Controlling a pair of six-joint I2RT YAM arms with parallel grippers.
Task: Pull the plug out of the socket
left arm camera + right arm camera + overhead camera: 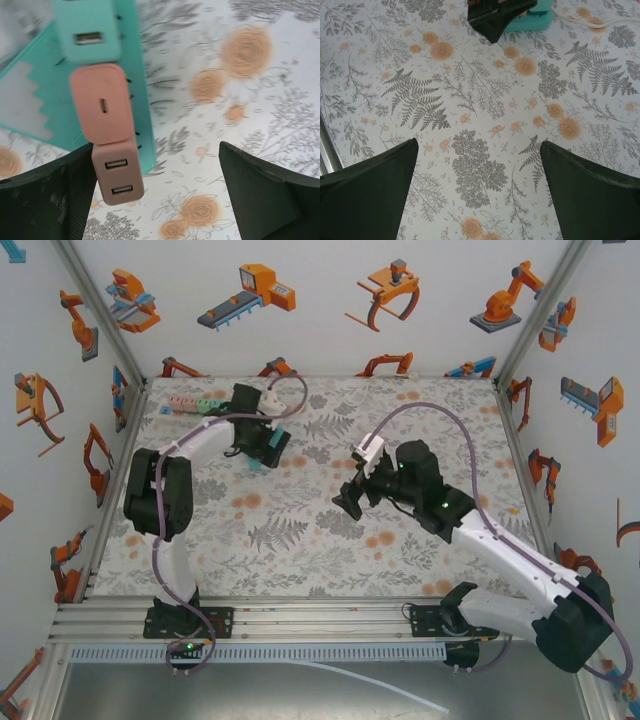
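Observation:
A pastel socket strip (102, 107) made of teal, pink and brownish blocks, some with USB ports, lies over a teal plate (140, 75). Its brownish end block (117, 175) lies below the inner side of my left finger (47, 200). My left gripper (157, 160) is open, with the end block and tablecloth in view between the fingers. From above, the left gripper (262, 448) hovers at the teal piece (268, 452), with the pastel strip (195, 405) behind it. A white cable (300, 390) sits there. My right gripper (350, 502) is open over mid-table, holding nothing.
The floral tablecloth (480, 100) lies under the right gripper (478, 145). The left gripper's dark tip (495, 15), the teal piece (532, 21) and the white cable (590, 21) lie ahead of it. Printed walls and metal posts close in the table.

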